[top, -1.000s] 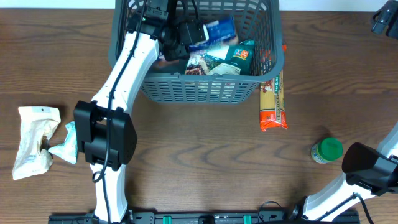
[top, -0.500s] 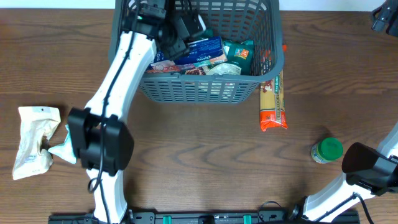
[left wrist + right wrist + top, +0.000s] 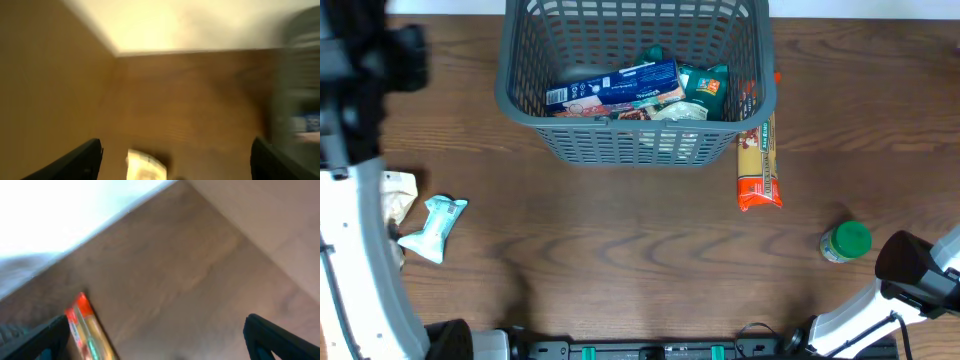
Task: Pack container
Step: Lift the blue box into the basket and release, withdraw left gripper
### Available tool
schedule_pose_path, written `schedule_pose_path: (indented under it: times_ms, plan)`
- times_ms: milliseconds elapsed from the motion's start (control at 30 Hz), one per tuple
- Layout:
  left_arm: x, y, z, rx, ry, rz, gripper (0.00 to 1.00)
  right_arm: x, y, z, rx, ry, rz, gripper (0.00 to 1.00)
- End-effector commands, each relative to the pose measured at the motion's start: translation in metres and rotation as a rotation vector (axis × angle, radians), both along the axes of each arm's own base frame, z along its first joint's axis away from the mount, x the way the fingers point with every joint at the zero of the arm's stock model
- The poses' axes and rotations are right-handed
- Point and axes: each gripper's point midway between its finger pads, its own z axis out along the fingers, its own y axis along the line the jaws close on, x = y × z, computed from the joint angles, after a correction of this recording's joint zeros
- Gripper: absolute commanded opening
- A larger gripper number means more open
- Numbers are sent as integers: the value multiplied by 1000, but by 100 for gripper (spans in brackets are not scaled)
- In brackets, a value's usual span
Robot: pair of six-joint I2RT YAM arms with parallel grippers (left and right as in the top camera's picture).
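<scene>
The dark grey slotted container (image 3: pixel 525 95) stands at the back middle of the table. In it lie a blue box (image 3: pixel 612 87), a green packet (image 3: pixel 705 87) and other packets. Its wall shows blurred at the right edge of the left wrist view (image 3: pixel 300 60). My left arm (image 3: pixel 360 230) is at the far left, well away from the container. The left gripper (image 3: pixel 175 150) is open and empty, above a cream bag (image 3: pixel 145 165). The right gripper (image 3: pixel 156 330) is open and empty above the table, with the orange pasta packet (image 3: pixel 87 330) at its left finger.
The orange pasta packet (image 3: pixel 758 165) lies against the container's right outer wall. A green-lidded jar (image 3: pixel 846 242) stands at the right front. A light blue packet (image 3: pixel 433 228) and the cream bag (image 3: pixel 398 190), partly hidden by my left arm, lie at the left.
My left gripper let go of the blue box, which now lies in the container. The left arm has swung out of the container to the far left.
</scene>
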Motion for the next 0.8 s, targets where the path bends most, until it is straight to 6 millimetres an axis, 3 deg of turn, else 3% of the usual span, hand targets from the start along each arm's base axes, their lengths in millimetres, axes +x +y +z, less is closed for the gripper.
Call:
schedule_pose_path:
  times_ms: [0, 100, 233, 333, 500, 767]
  plan:
    - [-5, 38, -30, -175, 27, 159, 76, -14, 9, -21, 61, 94, -27, 99]
    - [-18, 69, -45, -252, 34, 239, 77, -15, 27, -39, 120, 160, 42, 99]
    - [-25, 89, -64, -323, 46, 298, 76, -6, 59, -61, 211, 212, 155, 99]
    - [-23, 90, -78, -348, 61, 293, 77, 2, 100, -84, 266, 277, 381, 99]
    - [-15, 83, -93, -384, 80, 256, 76, -4, 137, -131, 253, 460, 575, 99]
    - [-12, 80, -96, -392, 81, 245, 77, 1, 167, -193, 207, 592, 670, 99]
